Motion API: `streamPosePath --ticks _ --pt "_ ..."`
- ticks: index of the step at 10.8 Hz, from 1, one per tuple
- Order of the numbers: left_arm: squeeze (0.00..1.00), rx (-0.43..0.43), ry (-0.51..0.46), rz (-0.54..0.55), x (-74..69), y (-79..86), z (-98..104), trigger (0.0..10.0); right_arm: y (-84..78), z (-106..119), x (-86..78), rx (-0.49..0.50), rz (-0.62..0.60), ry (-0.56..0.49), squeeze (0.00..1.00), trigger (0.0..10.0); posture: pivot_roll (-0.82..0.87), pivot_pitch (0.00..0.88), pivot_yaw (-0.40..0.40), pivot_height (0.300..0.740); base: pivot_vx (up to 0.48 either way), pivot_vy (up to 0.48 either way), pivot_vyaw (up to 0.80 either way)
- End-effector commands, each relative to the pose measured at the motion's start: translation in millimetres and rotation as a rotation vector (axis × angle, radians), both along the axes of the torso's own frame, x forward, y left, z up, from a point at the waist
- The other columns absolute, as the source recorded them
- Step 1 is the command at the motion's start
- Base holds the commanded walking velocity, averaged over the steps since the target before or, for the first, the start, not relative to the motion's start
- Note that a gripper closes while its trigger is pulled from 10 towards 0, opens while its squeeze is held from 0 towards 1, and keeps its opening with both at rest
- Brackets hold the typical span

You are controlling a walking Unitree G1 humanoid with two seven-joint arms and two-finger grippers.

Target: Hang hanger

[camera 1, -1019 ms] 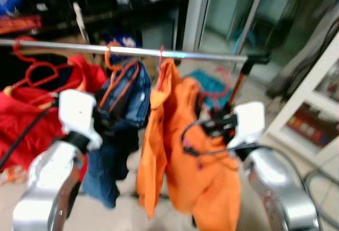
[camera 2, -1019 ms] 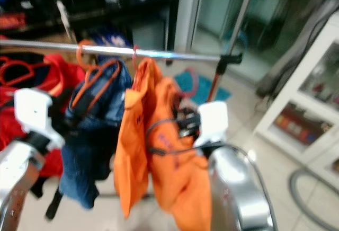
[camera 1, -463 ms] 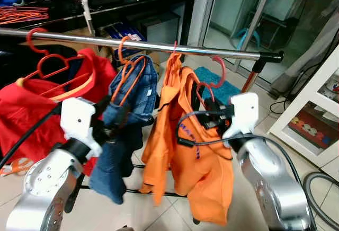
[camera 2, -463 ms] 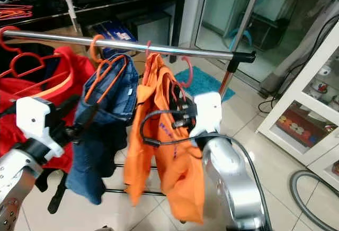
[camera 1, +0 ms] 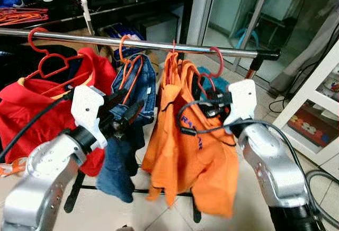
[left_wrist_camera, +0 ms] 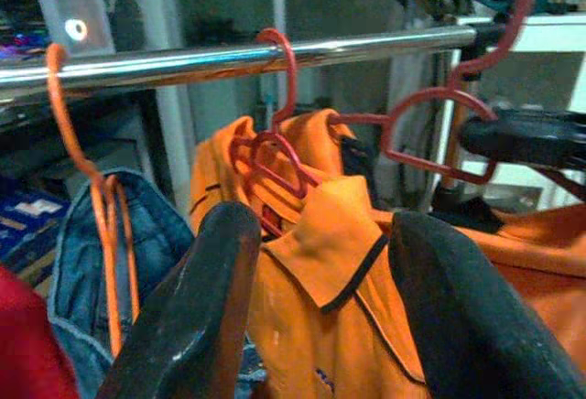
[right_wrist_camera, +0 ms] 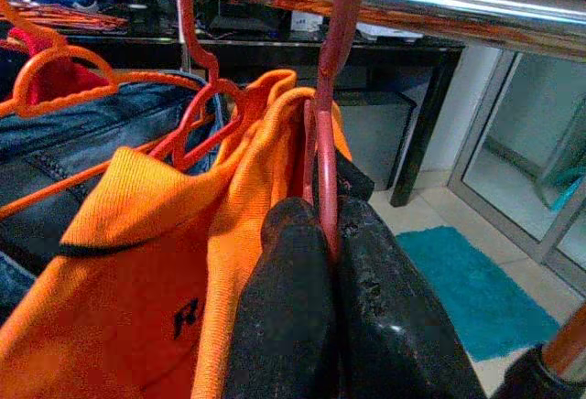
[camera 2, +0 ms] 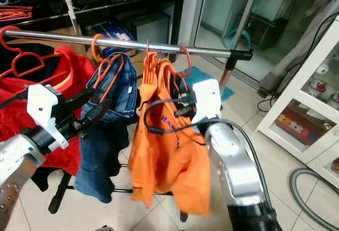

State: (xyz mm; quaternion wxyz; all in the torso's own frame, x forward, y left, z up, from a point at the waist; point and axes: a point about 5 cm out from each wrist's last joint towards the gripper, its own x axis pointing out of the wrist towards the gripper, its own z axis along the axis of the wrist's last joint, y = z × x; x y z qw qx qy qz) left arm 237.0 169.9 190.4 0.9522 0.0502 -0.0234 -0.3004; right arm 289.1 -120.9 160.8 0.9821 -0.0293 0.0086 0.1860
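Observation:
My right gripper (right_wrist_camera: 325,223) is shut on the neck of a red hanger (right_wrist_camera: 331,115) that carries an orange shirt (camera 1: 204,151). The hanger's hook (camera 1: 214,61) reaches up to the steel rail (camera 1: 153,44), close to its right end; whether it rests on the rail is unclear. Just left of it, a second orange shirt (left_wrist_camera: 311,225) hangs from a thin red hanger (left_wrist_camera: 284,79). My left gripper (left_wrist_camera: 319,227) is open and holds nothing; it is raised in front of the jeans (camera 1: 135,90).
The jeans hang on an orange hanger (camera 1: 126,56) and a red shirt (camera 1: 32,104) on a red hanger further left. A white shelf unit (camera 1: 323,98) stands to the right, a grey hose (camera 1: 318,180) lies on the floor, and a black table (camera 1: 111,8) is behind the rail.
My right gripper has moved the red hanger slightly, at about the same height. My left gripper has moved toward the jeans. The camera has steadied.

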Motion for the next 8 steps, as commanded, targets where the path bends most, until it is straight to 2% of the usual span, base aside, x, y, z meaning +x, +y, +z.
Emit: streamPosePath --ticks 1,3,4,5,7,8 --pt "0.00 0.022 0.004 -0.016 1.0 -0.6 3.4 10.0 0.0 13.3 4.5 0.021 -0.011 -0.054 0.00 10.0 -0.02 0.002 -0.032 0.740 0.000 0.000 0.00" --pt "0.00 0.015 0.036 -0.077 -0.1 -4.4 3.4 10.0 2.6 16.5 15.4 0.005 -0.044 -0.063 0.00 10.0 -0.02 0.000 -0.025 0.740 0.000 0.000 0.00" --pt "0.00 0.036 0.036 -0.096 0.0 -6.0 3.6 10.0 -0.7 16.3 26.0 -0.042 -0.097 -0.040 0.00 10.0 -0.02 0.000 -0.026 0.740 0.000 0.000 0.00" --pt "0.00 0.034 0.040 -0.110 -0.9 -7.2 4.9 10.0 -7.4 14.6 28.8 -0.072 -0.132 -0.016 0.00 10.0 -0.02 0.000 -0.028 0.740 0.000 0.000 0.00" --pt "0.00 0.036 0.053 -0.128 -3.6 -8.7 4.3 10.0 -21.3 11.7 25.6 -0.101 -0.193 0.000 0.00 10.0 -0.02 0.000 -0.026 0.740 0.000 0.000 0.00" --pt "0.00 0.042 0.059 -0.122 -3.8 -9.1 2.0 10.0 -28.5 15.9 20.6 -0.082 -0.228 -0.026 0.00 10.0 -0.02 0.000 -0.022 0.740 0.000 0.000 0.00"
